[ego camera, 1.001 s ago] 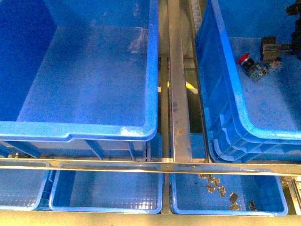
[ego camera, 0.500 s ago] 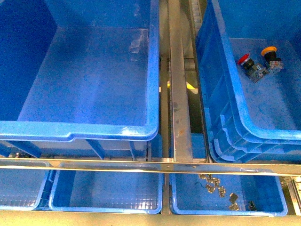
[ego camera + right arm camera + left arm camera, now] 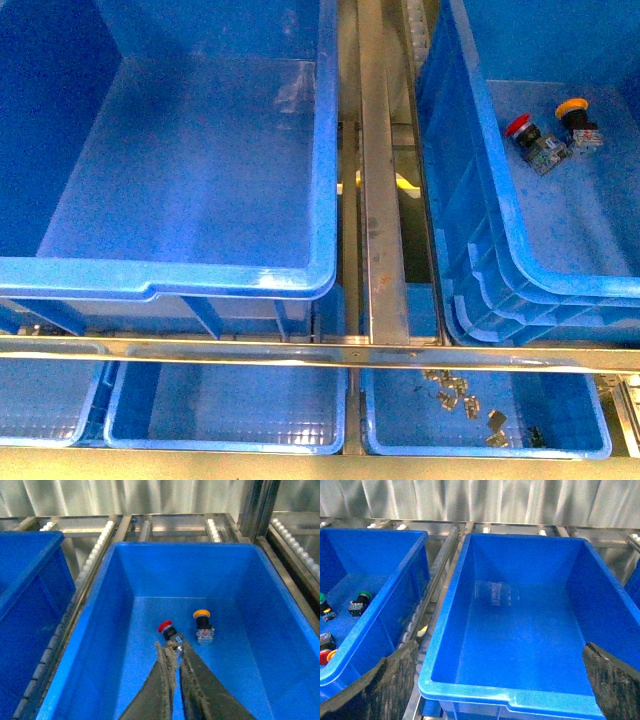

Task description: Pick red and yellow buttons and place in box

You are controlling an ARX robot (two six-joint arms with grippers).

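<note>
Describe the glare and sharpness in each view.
Front view: soft focus, a pale sheen on the left bin's floor. Left wrist view: a bright reflection patch on the bin floor, claw edges blurred. Right wrist view: the red button and yellow button fairly crisp.

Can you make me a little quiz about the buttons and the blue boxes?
1. True or false: the red button and the yellow button lie in the same box.
2. The right hand is: A) wide open, B) shut, C) holding the yellow button.
3. In the left wrist view, what colour is the cap of the button in the neighbouring bin?

Key: 1 true; 2 B; 3 green.
</note>
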